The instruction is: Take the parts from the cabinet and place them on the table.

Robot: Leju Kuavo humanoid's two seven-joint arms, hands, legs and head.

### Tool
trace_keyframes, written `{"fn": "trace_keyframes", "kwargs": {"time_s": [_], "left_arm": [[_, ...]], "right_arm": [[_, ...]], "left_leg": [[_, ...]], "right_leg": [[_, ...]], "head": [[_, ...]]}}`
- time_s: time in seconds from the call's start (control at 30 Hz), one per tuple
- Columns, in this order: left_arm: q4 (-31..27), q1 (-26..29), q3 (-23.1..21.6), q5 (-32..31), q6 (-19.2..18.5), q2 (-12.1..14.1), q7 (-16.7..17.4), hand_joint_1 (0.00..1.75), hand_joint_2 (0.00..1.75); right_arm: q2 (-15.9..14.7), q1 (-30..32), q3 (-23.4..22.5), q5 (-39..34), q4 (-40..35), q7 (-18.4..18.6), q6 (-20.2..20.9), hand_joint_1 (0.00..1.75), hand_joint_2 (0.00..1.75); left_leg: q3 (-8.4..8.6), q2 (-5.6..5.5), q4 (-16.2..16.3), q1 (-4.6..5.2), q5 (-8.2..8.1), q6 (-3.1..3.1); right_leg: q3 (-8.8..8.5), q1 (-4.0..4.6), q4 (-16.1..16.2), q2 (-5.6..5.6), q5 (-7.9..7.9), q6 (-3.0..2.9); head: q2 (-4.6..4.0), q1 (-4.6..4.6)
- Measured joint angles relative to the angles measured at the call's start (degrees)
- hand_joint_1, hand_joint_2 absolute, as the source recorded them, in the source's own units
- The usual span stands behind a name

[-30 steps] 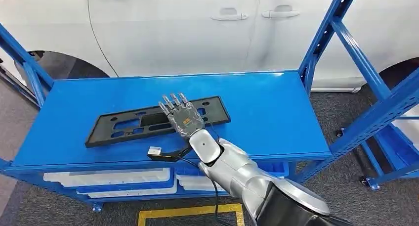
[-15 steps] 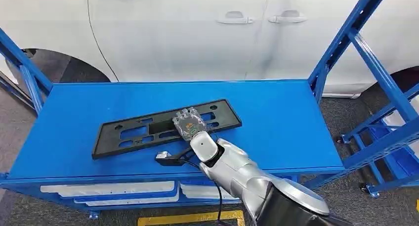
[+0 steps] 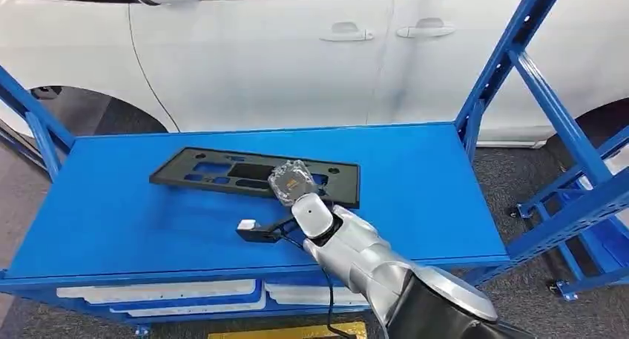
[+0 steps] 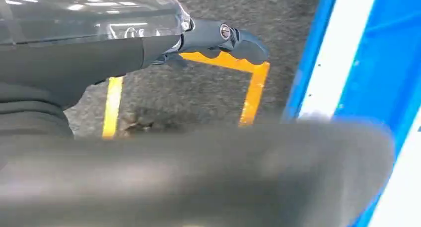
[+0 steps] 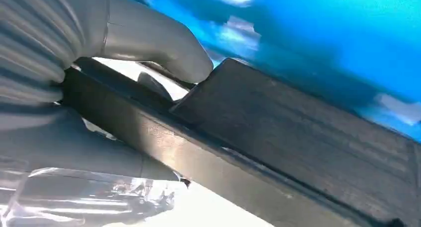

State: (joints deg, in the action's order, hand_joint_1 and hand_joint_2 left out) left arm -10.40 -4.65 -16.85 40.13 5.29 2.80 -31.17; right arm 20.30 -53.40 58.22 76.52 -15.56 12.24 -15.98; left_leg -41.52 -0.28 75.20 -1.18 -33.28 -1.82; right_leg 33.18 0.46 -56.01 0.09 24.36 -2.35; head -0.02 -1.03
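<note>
Black plastic part [image 3: 252, 172], long and slotted, lies mid-frame on the blue shelf [image 3: 111, 220]; a second ago it slanted, now it has swung nearly level and further back. Right hand [image 3: 291, 182], fingers flat a second ago, now curls over its near edge, thumb [image 5: 149, 38] clamping it: grasp made, lift likely next. Left hand [image 4: 218, 38] hangs over floor; it's open and empty.

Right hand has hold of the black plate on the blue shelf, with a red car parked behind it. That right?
Not quite: the car behind is white, as the head view shows. The rest stands: the right hand grips the black plate on the blue shelf.
</note>
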Motion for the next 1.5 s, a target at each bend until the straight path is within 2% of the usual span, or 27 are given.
{"fn": "trace_keyframes", "kwargs": {"time_s": [0.03, 0.07, 0.13, 0.17, 0.2, 0.3, 0.37, 0.47, 0.5, 0.57, 0.63, 0.67, 0.73, 0.8, 0.83, 0.87, 0.97, 1.0, 1.03, 1.07, 1.17, 1.2, 1.33, 1.37, 1.4, 1.43, 1.5], "left_arm": [[0.00, 0.08, 0.00, -0.02, -0.09, 0.00, -0.63, 0.00, 1.75], [0.00, 0.09, 0.02, -0.07, -0.26, 0.00, -1.07, 0.00, 1.75], [0.00, 0.03, 0.02, -0.20, -0.61, 0.04, -1.79, 0.00, 1.75], [0.00, 0.03, 0.02, -0.24, -0.83, 0.04, -2.01, 0.00, 1.75], [0.00, 0.07, 0.04, -0.24, -1.14, -0.02, -2.21, 0.00, 1.75], [0.00, 0.17, 0.04, -0.48, -1.40, -0.02, -1.88, 0.00, 1.75], [0.00, 0.15, 0.04, -0.65, -1.33, -0.17, -0.91, 0.00, 1.75], [0.00, 0.29, 0.28, -0.48, -1.24, -0.11, 0.07, 0.00, 1.75], [0.00, 0.35, 0.46, -0.44, -1.27, -0.11, 0.13, 0.00, 1.75], [0.00, 0.42, 0.61, -0.33, -1.29, -0.11, 0.29, 0.00, 1.75], [0.00, 0.41, 0.72, -0.24, -1.29, -0.13, 0.31, 0.00, 1.75], [0.00, 0.41, 0.83, -0.17, -1.29, -0.20, 0.42, 0.00, 1.75], [0.00, 0.45, 1.11, 0.15, -1.29, -0.28, 0.55, 0.00, 1.75], [0.00, 0.84, 1.49, 0.77, -1.27, -0.28, 0.37, 0.00, 1.75], [0.00, 0.97, 1.71, 1.20, -1.27, -0.20, 0.09, 0.00, 1.75], [0.00, 1.25, 1.95, 1.27, -1.31, -0.15, -0.09, 0.00, 1.75], [0.00, 1.50, 2.62, 1.62, -1.36, 0.15, -0.22, 0.00, 1.75], [0.00, 1.65, 2.78, 1.66, -1.35, 0.22, -0.22, 0.00, 1.75], [0.00, 1.81, 2.88, 1.71, -1.36, 0.26, -0.22, 0.00, 1.75], [0.00, 1.84, 2.91, 1.69, -1.33, 0.28, -0.22, 0.00, 1.75], [0.00, 1.63, 2.95, 1.57, -1.11, 0.50, -0.28, 0.00, 1.75], [0.00, 1.64, 3.04, 1.73, -1.16, 0.50, -0.43, 0.00, 1.75], [0.00, 1.64, 3.08, 1.82, -1.18, 0.52, -0.50, 0.00, 1.75], [0.00, 1.55, 3.35, 2.21, -1.27, 0.55, -0.59, 0.00, 1.75], [0.00, 1.66, 3.98, 2.19, -1.81, 0.55, 0.61, 0.00, 1.75], [0.00, 1.50, 3.98, 2.06, -1.99, 0.61, 0.86, 0.00, 1.75], [0.00, 1.34, 4.09, 1.97, -2.05, 0.72, 1.18, 0.00, 1.75]], "right_arm": [[-0.09, 0.03, -0.67, -0.46, 0.00, -0.35, -0.76, 1.75, 1.75], [-0.11, 0.02, -1.40, -0.89, 0.00, -0.65, -1.48, 1.75, 1.75], [-0.09, -0.13, -3.21, -1.92, -0.09, -1.75, -3.52, 1.75, 1.75], [-0.11, -0.21, -4.22, -2.38, -0.29, -2.36, -4.68, 1.75, 1.75], [-0.09, -0.54, -5.16, -2.71, -0.42, -2.73, -5.57, 1.75, 1.75], [-0.09, -0.87, -7.72, -4.83, -1.18, -5.01, -7.81, 1.75, 1.75], [-0.09, -0.85, -10.63, -8.49, -2.25, -9.25, -11.13, 1.75, 1.75], [-0.09, -0.73, -17.16, -15.97, -5.68, -17.70, -15.66, 1.75, 1.75], [-0.09, -0.73, -18.80, -16.66, -6.54, -18.43, -15.98, 1.75, 1.75], [-0.11, -0.62, -21.11, -16.94, -7.71, -18.75, -15.98, 1.75, 1.75], [-0.13, -0.49, -22.62, -17.27, -8.77, -19.06, -16.08, 1.75, 1.75], [-0.11, -0.36, -23.28, -18.74, -9.64, -20.55, -16.28, 1.75, 1.75], [-0.09, 1.04, -25.15, -25.58, -13.00, -27.72, -16.57, 1.75, 1.75], [-0.22, 5.19, -27.87, -36.81, -20.76, -35.53, -13.67, 1.75, 1.75], [-0.39, 8.08, -29.12, -42.64, -27.24, -37.67, -11.25, 1.75, 1.75], [-0.61, 10.47, -29.86, -46.20, -32.90, -38.16, -9.78, 1.75, 1.75], [-1.44, 14.21, -31.12, -49.48, -44.93, -37.72, -7.82, 1.75, 1.75], [-1.90, 15.52, -31.49, -49.66, -47.96, -37.79, -7.54, 1.75, 1.75], [-2.20, 16.57, -31.56, -49.89, -50.09, -37.96, -7.54, 1.75, 1.75], [-2.36, 17.27, -31.67, -50.94, -51.42, -38.53, -7.45, 1.75, 1.75], [-2.62, 21.18, -32.76, -63.55, -58.99, -45.19, -4.51, 1.75, 1.75], [-2.84, 22.82, -32.85, -68.06, -62.81, -46.58, -2.44, 1.75, 1.75], [-2.95, 23.28, -32.85, -69.61, -64.03, -46.75, -1.61, 1.75, 1.75], [-3.38, 24.54, -32.89, -74.05, -67.60, -46.75, 1.42, 1.75, 1.75], [-5.96, 30.36, -31.33, -80.76, -76.66, -49.49, 16.10, 1.75, 1.75], [-6.67, 31.67, -30.00, -81.11, -78.34, -50.87, 19.78, 1.75, 1.75], [-7.65, 33.71, -27.24, -81.37, -80.95, -52.04, 24.91, 1.75, 1.75]], "left_leg": [[0.08, 0.01, -0.54, -0.02, 1.13, -0.11], [1.45, 0.01, -3.80, -0.10, 3.49, -0.19], [6.30, 0.14, -14.06, -0.30, 8.85, -0.28], [7.46, 0.18, -15.96, -0.25, 7.88, -0.27], [7.36, -0.09, -16.55, -0.01, 8.06, 0.44], [6.98, -0.15, -16.21, 0.11, 8.09, 1.33], [6.99, -0.10, -16.43, -0.26, 8.28, 1.97], [6.92, -0.03, -16.42, -0.13, 8.18, 2.36], [6.95, -0.04, -16.41, -0.10, 8.14, 2.41], [7.16, -0.20, -16.41, -0.08, 8.04, 2.53], [7.46, -0.46, -16.41, 0.04, 7.94, 2.39], [7.44, -0.46, -16.52, -0.05, 7.89, 2.30], [7.18, -0.42, -16.60, 0.02, 7.86, 1.66], [7.48, -0.33, -16.99, -0.16, 7.90, 1.02], [7.56, -0.33, -17.04, 0.14, 7.67, 0.62], [7.23, -0.12, -16.06, -0.01, 6.95, 0.51], [2.04, -0.07, -4.69, -0.08, 1.06, 0.06], [0.09, -0.07, -0.85, -0.08, -0.08, -0.12], [-0.73, -0.06, 0.46, -0.09, 0.30, -0.24], [-0.10, -0.06, -1.21, -0.10, 1.96, -0.27], [6.33, -0.02, -15.07, -0.14, 8.83, 0.02], [7.25, -0.06, -16.17, 0.18, 7.68, 0.17], [7.22, -0.10, -16.48, 0.21, 7.79, 0.36], [7.02, -0.18, -16.12, 0.16, 7.81, 0.87], [7.21, -0.02, -16.70, -0.07, 8.01, 2.08], [7.20, -0.04, -16.77, -0.10, 8.00, 2.40], [7.21, -0.04, -16.77, -0.06, 7.95, 2.57]], "right_leg": [[-0.05, -0.03, -0.11, 0.05, 0.14, 0.06], [-0.08, -0.09, -0.36, 0.11, 0.33, 0.19], [-0.12, -0.27, -1.33, 0.21, 1.07, 0.67], [0.13, -0.07, -1.75, 0.23, 1.46, 1.04], [0.65, 0.23, -2.54, 0.37, 1.58, 1.25], [0.85, 0.20, -2.38, 0.34, 1.46, 1.72], [1.64, 0.05, -4.22, 0.25, 3.08, 2.43], [8.15, -0.39, -17.79, 0.20, 9.22, 3.09], [9.88, -0.42, -20.95, 0.20, 9.72, 3.13], [9.23, -0.44, -18.59, 0.21, 6.91, 2.90], [4.30, -0.13, -7.56, 0.22, 1.15, 1.95], [2.55, 0.12, -3.12, 0.21, 0.27, 1.37], [2.22, 0.50, -2.44, 0.10, 0.49, 1.32], [2.17, 0.75, -2.30, 0.20, 0.59, 1.00], [1.51, 0.02, -1.18, 0.11, 0.17, 0.65], [1.04, 0.01, -0.59, -0.09, 0.06, 0.66], [0.69, 0.00, -0.57, -0.32, 0.31, 0.06], [0.68, 0.02, -0.64, -0.32, 0.43, -0.01], [0.67, 0.00, -0.79, -0.21, 0.55, -0.02], [0.62, -0.05, -0.99, -0.02, 0.72, 0.03], [0.17, -0.14, -1.89, 0.21, 1.69, 0.74], [0.51, 0.39, -2.30, 0.13, 2.05, 1.18], [0.59, 0.37, -2.58, 0.13, 2.07, 1.21], [0.69, 0.34, -2.39, 0.13, 1.99, 1.34], [0.78, 0.06, -3.00, 0.21, 2.79, 2.28], [1.88, 0.05, -5.34, 0.17, 4.58, 2.70], [5.99, -0.41, -14.08, 0.18, 8.85, 3.20]], "head": [[0.00, 0.00], [0.00, 0.00], [0.00, 0.00], [0.00, 0.00], [0.00, 0.02], [0.00, 0.00], [0.00, 0.02], [0.00, 0.00], [0.00, 0.00], [0.00, 0.00], [0.00, 0.00], [0.00, 0.00], [0.00, 0.00], [0.00, 0.00], [0.00, 0.00], [0.00, 0.00], [0.00, 0.00], [0.00, 0.00], [0.00, 0.00], [0.00, 0.00], [0.00, 0.00], [0.00, 0.00], [0.00, 0.00], [0.00, 0.00], [0.00, 0.00], [0.00, 0.02], [0.00, 0.00]]}}
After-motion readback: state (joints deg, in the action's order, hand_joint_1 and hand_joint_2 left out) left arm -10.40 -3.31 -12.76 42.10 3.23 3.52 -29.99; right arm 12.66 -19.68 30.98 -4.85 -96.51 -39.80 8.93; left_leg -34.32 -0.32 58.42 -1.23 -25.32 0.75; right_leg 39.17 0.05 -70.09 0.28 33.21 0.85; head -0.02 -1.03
